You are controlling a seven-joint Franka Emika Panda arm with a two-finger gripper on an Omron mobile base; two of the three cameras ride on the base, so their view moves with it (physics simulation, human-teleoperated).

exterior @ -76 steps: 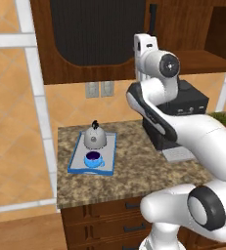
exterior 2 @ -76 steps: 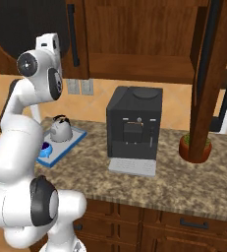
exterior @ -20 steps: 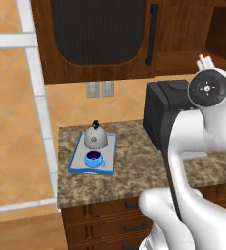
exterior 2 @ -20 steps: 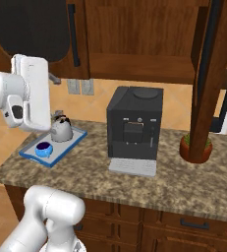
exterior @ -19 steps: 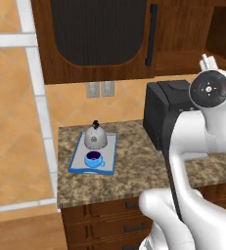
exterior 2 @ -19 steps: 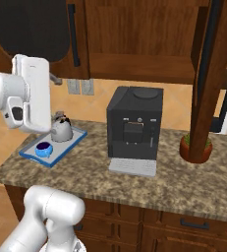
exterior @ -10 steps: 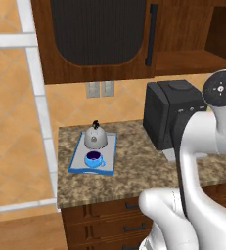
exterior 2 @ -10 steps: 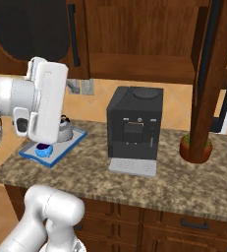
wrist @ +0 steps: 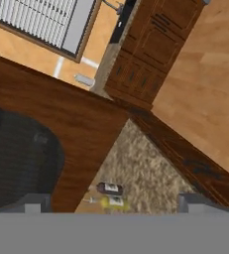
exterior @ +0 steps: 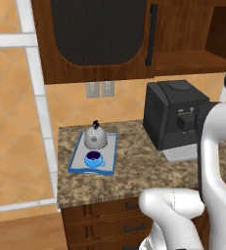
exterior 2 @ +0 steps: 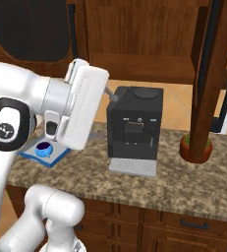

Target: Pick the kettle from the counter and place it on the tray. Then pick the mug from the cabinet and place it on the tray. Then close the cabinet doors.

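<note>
**Arm swung toward the open right door — closing step begins**

You see the kettle [exterior: 95, 136] and the mug [exterior: 93, 159] both seated on the tray [exterior: 110, 155], so only the cabinet doors remain. Over the last seconds the arm has swung from the tray side toward the right. The gripper [wrist: 111, 206] now faces the open door panel [wrist: 51, 144], close ahead; the tray lies well behind it. The fingertips [wrist: 34, 203] stand wide apart, holding nothing. The left door [exterior: 95, 34] appears shut — treat the right one as next.

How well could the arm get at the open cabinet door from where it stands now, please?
Probably yes: the open end effector faces the cabinet door close up, nothing between them; the coffee machine stands lower.
</note>
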